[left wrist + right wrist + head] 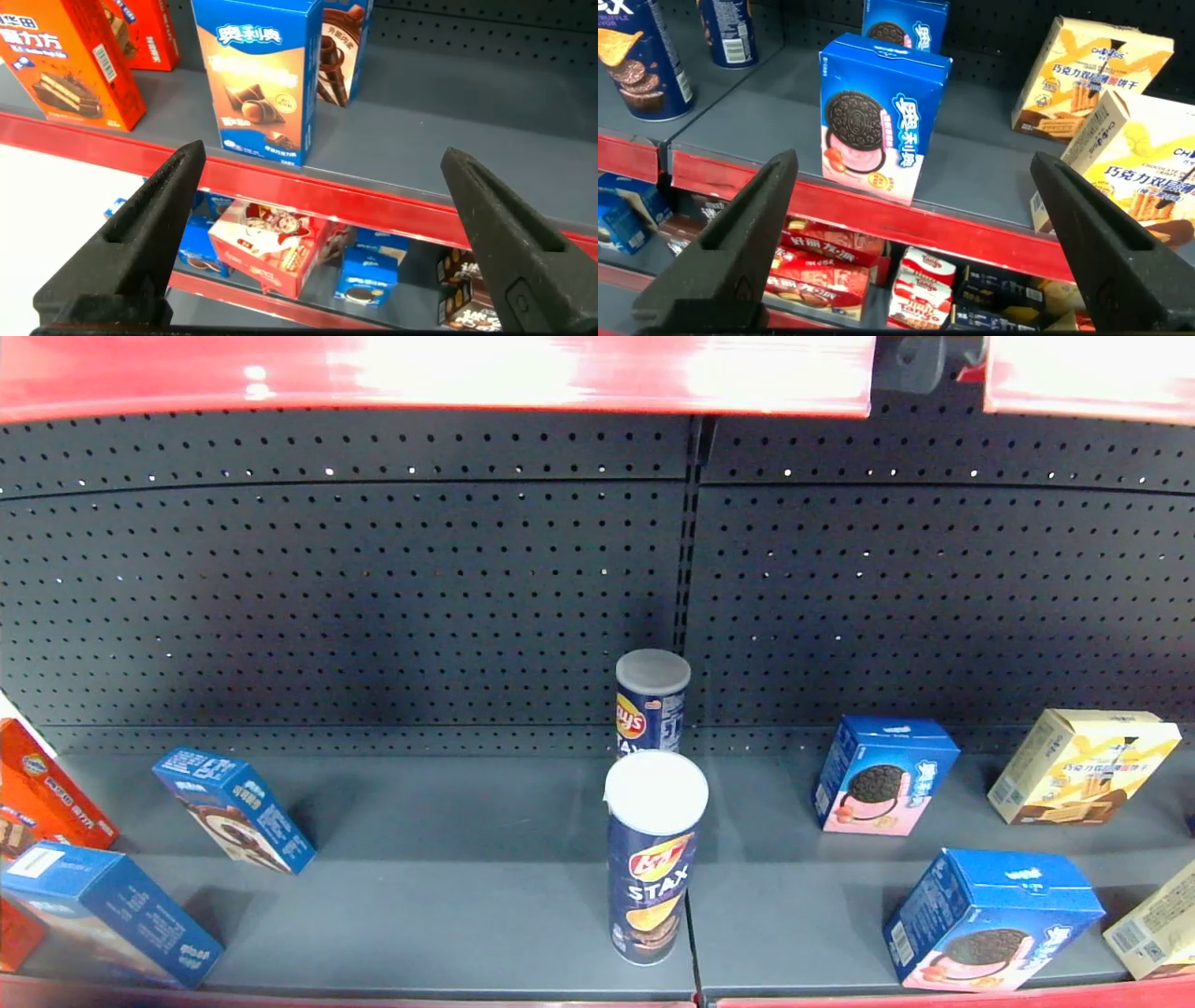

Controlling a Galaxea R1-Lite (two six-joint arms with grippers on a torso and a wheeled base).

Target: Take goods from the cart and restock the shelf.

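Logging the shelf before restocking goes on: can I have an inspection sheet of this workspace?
Surface: grey shelf, sparsely stocked.
Job's things: two chip cans upright mid-shelf, one behind the other; cookie boxes and yellow boxes on the right; blue boxes and orange box on the left.
Clutter: nothing seen.
Grippers: left gripper and right gripper open, empty, before the shelf edge.
Cables: nothing seen.
Surroundings: pegboard behind; boxed goods one level down.

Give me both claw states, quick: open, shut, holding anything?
Left claw: open, holding nothing.
Right claw: open, holding nothing.
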